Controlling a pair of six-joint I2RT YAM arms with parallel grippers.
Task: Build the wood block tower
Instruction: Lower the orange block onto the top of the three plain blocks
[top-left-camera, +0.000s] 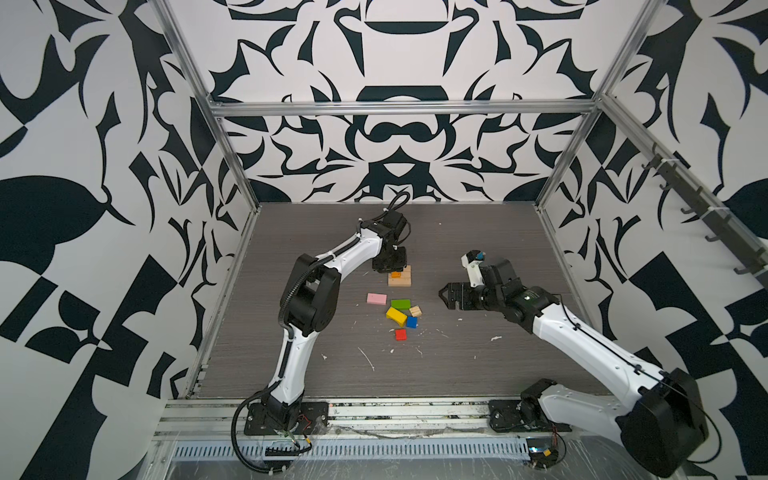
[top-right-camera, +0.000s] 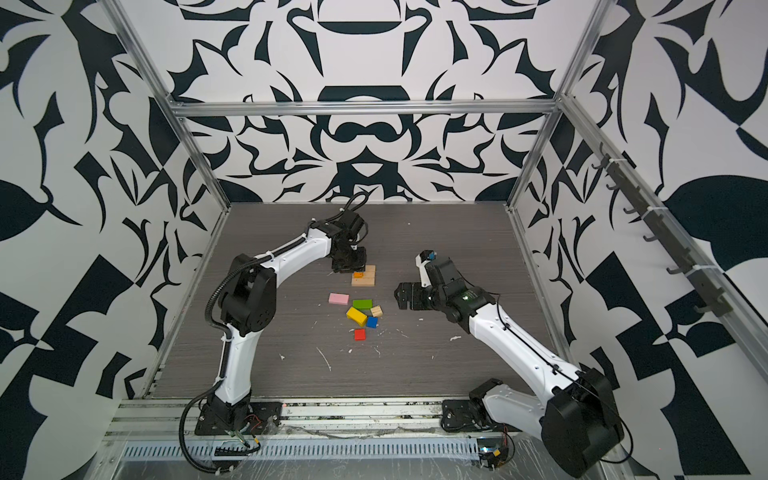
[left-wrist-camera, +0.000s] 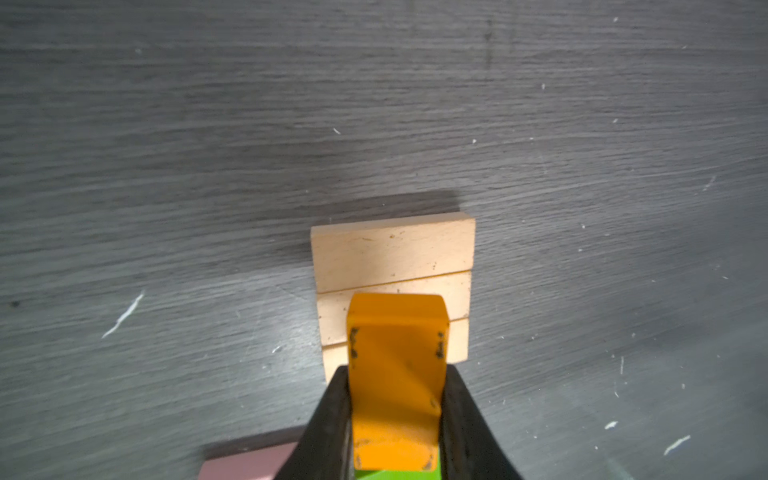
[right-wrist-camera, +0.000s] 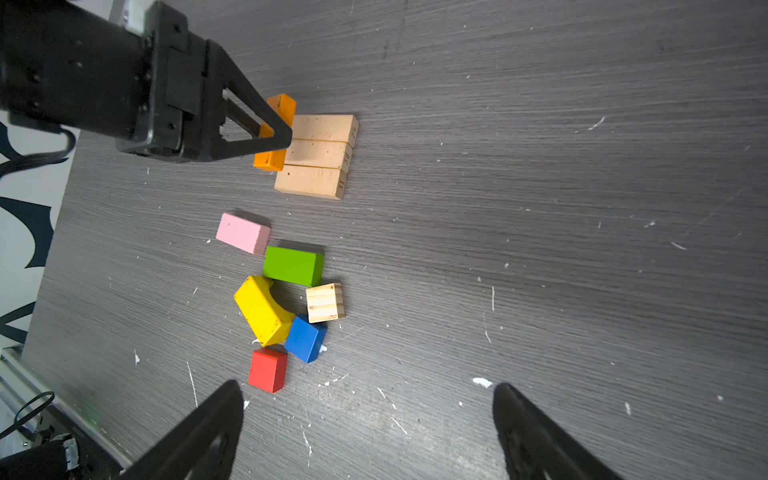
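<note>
At far left, clamped narrow between the jaws of the left gripper (left-wrist-camera: 395, 370): an orange rectangular wooden block (left-wrist-camera: 397, 340), set crosswise over the left end of three long plain tan wooden bars (top-left-camera: 401, 279). These lying flush side by side on the dark grey wood-grain table (top-left-camera: 478, 374); hard to say whether the orange piece is resting on the bars or just above them. Nearer the camera in both top views, apart from the bars, a loose cluster. First a pink rectangular block (top-left-camera: 376, 298) lying flat by itself. Then a yellow arch-shaped block (top-left-camera: 396, 316) at an angle just beside a green rectangular block (top-left-camera: 400, 304). Next a red square block (top-left-camera: 400, 334) just in front, a blue square block (top-left-camera: 412, 322) against the yellow, and a plain wooden cube (top-left-camera: 415, 310) beside the green. At right, clear of all blocks, the right gripper (top-left-camera: 444, 296), jaws spread wide, holding nothing.
</note>
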